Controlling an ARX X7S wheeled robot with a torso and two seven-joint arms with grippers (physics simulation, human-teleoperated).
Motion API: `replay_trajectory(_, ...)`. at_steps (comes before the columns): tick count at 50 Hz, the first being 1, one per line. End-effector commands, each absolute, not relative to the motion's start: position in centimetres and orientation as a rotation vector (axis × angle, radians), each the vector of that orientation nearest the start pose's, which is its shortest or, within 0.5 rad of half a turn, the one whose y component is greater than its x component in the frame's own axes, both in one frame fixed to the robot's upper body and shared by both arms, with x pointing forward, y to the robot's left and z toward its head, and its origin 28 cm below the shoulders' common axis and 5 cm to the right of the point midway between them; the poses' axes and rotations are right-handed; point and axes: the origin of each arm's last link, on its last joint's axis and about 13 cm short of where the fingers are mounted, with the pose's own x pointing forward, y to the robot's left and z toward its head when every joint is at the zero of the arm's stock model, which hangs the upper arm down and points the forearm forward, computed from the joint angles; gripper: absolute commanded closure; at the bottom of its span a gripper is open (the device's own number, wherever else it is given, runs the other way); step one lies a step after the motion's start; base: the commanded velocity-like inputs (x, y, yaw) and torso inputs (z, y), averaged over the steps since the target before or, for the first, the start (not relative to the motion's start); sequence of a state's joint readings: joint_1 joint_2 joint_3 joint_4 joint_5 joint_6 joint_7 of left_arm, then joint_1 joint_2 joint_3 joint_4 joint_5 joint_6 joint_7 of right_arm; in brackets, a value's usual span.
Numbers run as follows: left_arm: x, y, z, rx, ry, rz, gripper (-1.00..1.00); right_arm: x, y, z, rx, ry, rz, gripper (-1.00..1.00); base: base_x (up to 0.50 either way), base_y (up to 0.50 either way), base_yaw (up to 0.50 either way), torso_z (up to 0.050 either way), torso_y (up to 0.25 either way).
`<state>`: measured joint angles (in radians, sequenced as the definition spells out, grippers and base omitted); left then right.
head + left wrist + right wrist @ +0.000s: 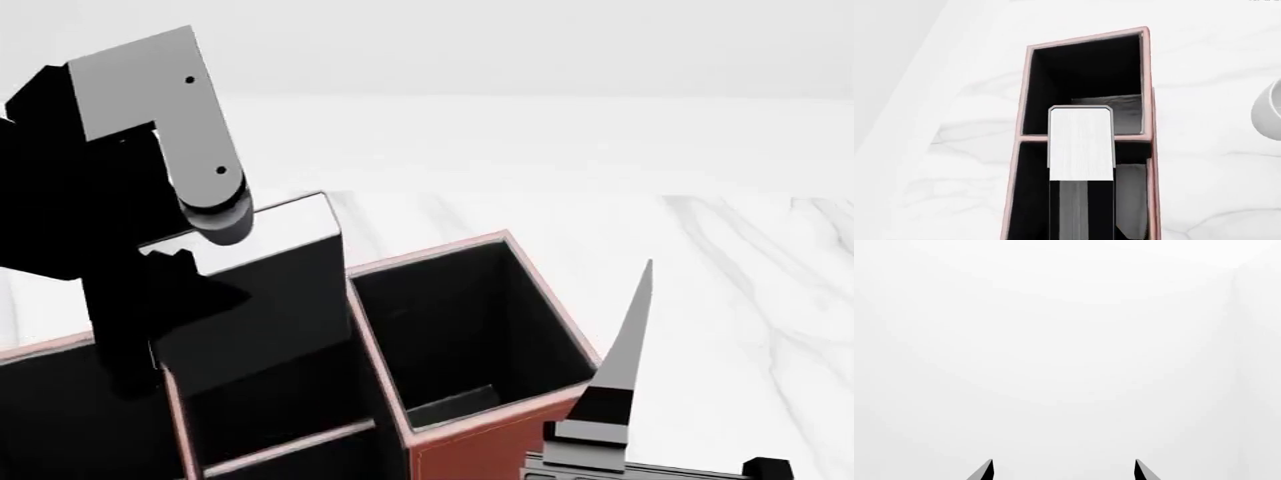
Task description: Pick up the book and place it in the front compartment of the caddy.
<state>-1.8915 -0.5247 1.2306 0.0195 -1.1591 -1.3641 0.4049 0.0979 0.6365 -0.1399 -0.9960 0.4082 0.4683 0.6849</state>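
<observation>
Black book (260,290) upright over caddy (467,440)

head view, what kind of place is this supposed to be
Probably a simulated desk or countertop: a white marble-veined surface, a reddish-brown leather-look organiser caddy, a thin black book and a white mug.

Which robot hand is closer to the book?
Left. The left hand holds the book upright over the caddy. The right hand is off to the side, open, facing blank white.

Marble table (747,300) under caddy (467,455), mug (1269,107)
</observation>
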Motion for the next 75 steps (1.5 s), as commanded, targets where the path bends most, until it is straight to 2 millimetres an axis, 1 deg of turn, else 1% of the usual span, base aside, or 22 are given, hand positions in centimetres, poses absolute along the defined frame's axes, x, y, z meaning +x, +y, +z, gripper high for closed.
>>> replay_trajectory(1, 31.1, 21.5, 35.2, 0.743, 0.579, -0.811, 1.00, 16.1, -12.4, 19.1, -0.132, -0.509, -0.137, -1.00, 0.00, 0.00, 0.00, 0.000, 0.010)
replay_trajectory(5, 31.4, 21.6, 34.5, 0.745, 0.590, -0.812, 1.00, 16.1, -12.4, 19.1, -0.131, -0.508, -0.139, -1.00, 0.00, 0.00, 0.00, 0.000, 0.000)
replay_trajectory(11, 31.8, 21.5, 34.0, 0.737, 0.588, -0.808, 1.00, 16.2, -12.4, 18.9, -0.130, -0.505, -0.137, -1.00, 0.00, 0.00, 0.00, 0.000, 0.002)
replay_trajectory(16, 32.2, 21.7, 32.8, 0.741, 0.615, -0.809, 1.00, 16.2, -12.4, 19.0, -0.130, -0.505, -0.139, -1.00, 0.00, 0.00, 0.00, 0.000, 0.000)
replay_trajectory(19, 32.3, 21.7, 32.6, 0.738, 0.619, -0.810, 1.00, 16.2, -12.4, 19.0, -0.130, -0.504, -0.137, -1.00, 0.00, 0.00, 0.00, 0.000, 0.003)
replay_trajectory(22, 32.7, 21.8, 31.8, 0.748, 0.626, -0.813, 1.00, 16.3, -12.4, 18.9, -0.129, -0.504, -0.137, -1.00, 0.00, 0.00, 0.00, 0.000, 0.000)
replay_trajectory(29, 33.2, 21.9, 31.0, 0.748, 0.637, -0.811, 1.00, 16.3, -12.6, 18.9, -0.129, -0.503, -0.141, -1.00, 0.00, 0.00, 0.00, 0.001, 0.001)
replay_trajectory(32, 33.5, 22.0, 30.2, 0.753, 0.634, -0.804, 1.00, 16.3, -12.6, 18.9, -0.129, -0.502, -0.141, -1.00, 0.00, 0.00, 0.00, 0.000, 0.000)
replay_trajectory(42, 34.0, 22.0, 29.2, 0.757, 0.620, -0.809, 1.00, 16.3, -12.6, 18.9, -0.130, -0.503, -0.144, -1.00, 0.00, 0.00, 0.00, 0.000, 0.002)
replay_trajectory(48, 34.5, 22.1, 28.2, 0.755, 0.615, -0.806, 1.00, 16.3, -12.6, 18.8, -0.130, -0.502, -0.144, -1.00, 0.00, 0.00, 0.00, 0.000, 0.002)
replay_trajectory(67, 35.0, 22.3, 26.1, 0.723, 0.601, -0.834, 1.00, 16.4, -12.5, 18.7, -0.133, -0.496, -0.143, -1.00, 0.00, 0.00, 0.00, 0.001, 0.001)
replay_trajectory(75, 35.4, 22.3, 25.2, 0.745, 0.608, -0.842, 1.00, 16.6, -12.5, 18.5, -0.136, -0.489, -0.142, -1.00, 0.00, 0.00, 0.00, 0.000, 0.001)
